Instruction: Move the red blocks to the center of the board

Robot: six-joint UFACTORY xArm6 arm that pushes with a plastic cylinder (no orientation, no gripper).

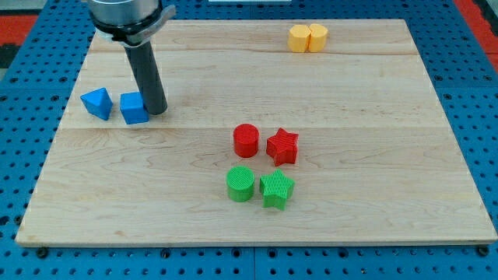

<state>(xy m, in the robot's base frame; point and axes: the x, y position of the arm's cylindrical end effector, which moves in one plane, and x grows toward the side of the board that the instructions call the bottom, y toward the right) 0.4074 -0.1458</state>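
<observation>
Pincer there is none, only my tip (156, 110) touching the blue cube (134, 108) near the table's (373, 210) left edge, so sweeping toward the red cylinder (246, 140) and red star (282, 146) (already about central) leaves it behind.

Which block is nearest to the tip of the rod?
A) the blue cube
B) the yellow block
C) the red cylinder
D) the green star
A: my tip stands right beside the blue cube, on its right in the view, at the board's left; the red cylinder lies far off near the center.
</observation>
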